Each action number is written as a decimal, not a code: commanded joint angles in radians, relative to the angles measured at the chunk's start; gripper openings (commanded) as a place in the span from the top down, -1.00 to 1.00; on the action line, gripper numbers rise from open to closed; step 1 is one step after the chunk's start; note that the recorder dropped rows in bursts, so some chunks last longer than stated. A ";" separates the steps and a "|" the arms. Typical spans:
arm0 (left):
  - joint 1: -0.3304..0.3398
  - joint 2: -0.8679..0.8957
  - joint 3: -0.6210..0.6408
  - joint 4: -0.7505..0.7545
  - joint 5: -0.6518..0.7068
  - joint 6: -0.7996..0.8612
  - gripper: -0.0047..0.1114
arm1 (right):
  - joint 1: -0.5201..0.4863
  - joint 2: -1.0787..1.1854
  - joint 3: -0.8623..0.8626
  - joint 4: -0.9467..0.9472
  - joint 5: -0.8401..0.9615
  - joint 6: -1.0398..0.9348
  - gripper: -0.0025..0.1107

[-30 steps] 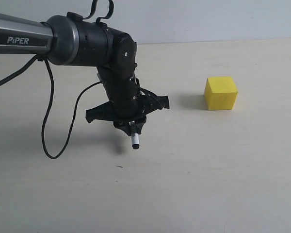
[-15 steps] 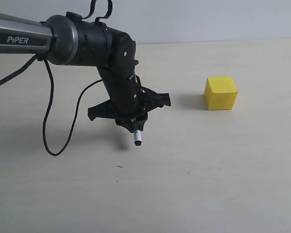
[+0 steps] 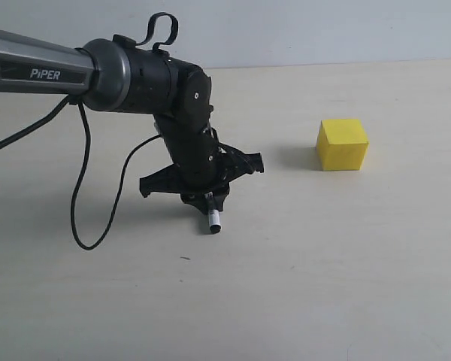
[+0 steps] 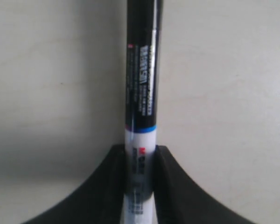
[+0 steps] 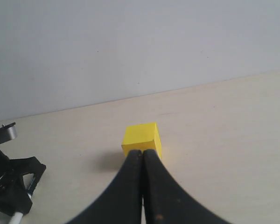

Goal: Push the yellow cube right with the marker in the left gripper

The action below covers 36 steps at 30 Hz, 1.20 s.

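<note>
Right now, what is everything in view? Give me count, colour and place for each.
cube: one, yellow, on the table to the right, touching nothing
marker: one, black and white, clamped in the left gripper, lying flat, well left of the cube
table: one, pale beige, under everything
wall: one, light grey, behind the table
cable: one, black, looping under the left arm
left arm: one, black and grey
left gripper: one, black, shut on the marker
right gripper: one, black, shut, holding nothing

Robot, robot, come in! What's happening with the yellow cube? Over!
Left gripper shut on marker, lying flat. Right gripper shut, empty. Yellow cube untouched, off to marker's right. Only bare table between.
</note>
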State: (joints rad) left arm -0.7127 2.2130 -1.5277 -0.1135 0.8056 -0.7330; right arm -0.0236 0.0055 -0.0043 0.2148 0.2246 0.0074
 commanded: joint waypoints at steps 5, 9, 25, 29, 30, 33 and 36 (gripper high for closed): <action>0.006 0.006 0.004 -0.024 -0.001 -0.007 0.11 | 0.000 -0.001 0.004 0.000 -0.006 -0.007 0.96; 0.006 0.000 0.004 -0.024 0.016 -0.004 0.04 | 0.000 -0.001 0.004 0.000 -0.006 -0.007 0.96; 0.006 -0.241 0.004 -0.014 0.040 0.379 0.06 | 0.000 -0.001 0.004 0.000 -0.006 -0.007 0.96; 0.004 -0.312 0.004 -0.014 0.068 0.503 0.30 | 0.000 -0.001 0.004 0.000 -0.006 -0.007 0.96; 0.004 -0.330 0.004 -0.014 0.082 0.532 0.40 | 0.000 -0.001 0.004 0.000 -0.006 -0.007 0.96; 0.004 -0.372 0.007 -0.016 0.098 0.600 0.71 | 0.000 -0.001 0.004 0.000 -0.006 -0.007 0.96; 0.004 -0.424 0.051 -0.018 0.025 0.598 0.92 | 0.000 -0.001 0.004 0.000 -0.006 -0.007 0.96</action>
State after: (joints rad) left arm -0.7105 1.8403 -1.5157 -0.1294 0.8830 -0.1516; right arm -0.0236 0.0055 -0.0043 0.2148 0.2246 0.0074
